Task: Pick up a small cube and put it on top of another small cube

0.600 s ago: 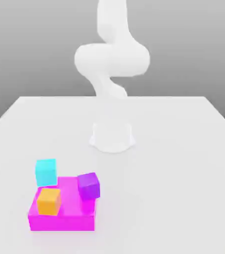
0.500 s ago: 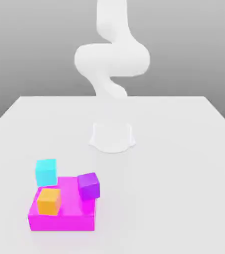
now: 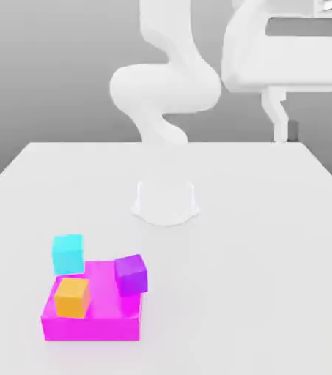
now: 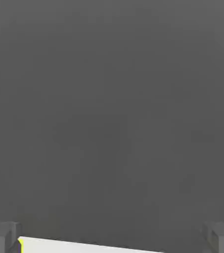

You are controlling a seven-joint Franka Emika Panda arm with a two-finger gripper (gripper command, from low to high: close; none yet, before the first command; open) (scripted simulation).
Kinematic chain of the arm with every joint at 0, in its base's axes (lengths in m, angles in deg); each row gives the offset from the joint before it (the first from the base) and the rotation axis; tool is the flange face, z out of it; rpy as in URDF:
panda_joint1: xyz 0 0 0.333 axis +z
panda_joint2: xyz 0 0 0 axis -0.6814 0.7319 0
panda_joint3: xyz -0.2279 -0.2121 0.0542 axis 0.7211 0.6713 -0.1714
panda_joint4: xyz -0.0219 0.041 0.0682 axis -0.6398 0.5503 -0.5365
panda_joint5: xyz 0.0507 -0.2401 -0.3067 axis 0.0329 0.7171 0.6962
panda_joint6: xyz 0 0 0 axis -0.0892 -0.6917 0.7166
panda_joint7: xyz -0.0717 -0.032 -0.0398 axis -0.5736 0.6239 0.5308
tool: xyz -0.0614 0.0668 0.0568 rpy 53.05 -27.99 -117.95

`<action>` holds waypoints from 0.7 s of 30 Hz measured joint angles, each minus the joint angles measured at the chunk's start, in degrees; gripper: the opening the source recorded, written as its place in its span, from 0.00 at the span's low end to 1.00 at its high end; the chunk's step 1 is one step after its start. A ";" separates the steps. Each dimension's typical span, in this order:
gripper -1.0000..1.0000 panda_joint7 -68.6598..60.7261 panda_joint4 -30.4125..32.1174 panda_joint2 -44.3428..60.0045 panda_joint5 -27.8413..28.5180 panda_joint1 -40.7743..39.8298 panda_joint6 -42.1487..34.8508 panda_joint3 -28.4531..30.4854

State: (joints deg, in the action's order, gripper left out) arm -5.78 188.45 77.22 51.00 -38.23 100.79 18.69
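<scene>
Swinging in since the earlier frame, my gripper (image 3: 282, 124) now hangs high at the exterior view's right, jaws wide and empty, probably staging. Cyan cube (image 3: 67, 253), orange cube (image 3: 72, 296) and purple cube (image 3: 131, 275) wait at the magenta block (image 3: 102, 318).
</scene>
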 joint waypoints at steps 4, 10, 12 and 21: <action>0.50 3.76 -2.09 8.49 2.65 3.04 1.06 -0.86; 0.50 8.80 -5.23 21.15 5.77 7.44 2.66 -1.47; 0.50 10.26 -6.26 25.32 6.50 9.15 3.23 -1.54; 0.00 14.60 -10.24 41.41 9.80 14.73 9.82 0.71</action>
State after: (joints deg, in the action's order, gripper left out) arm 8.82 178.21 118.62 60.79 -23.50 110.61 19.40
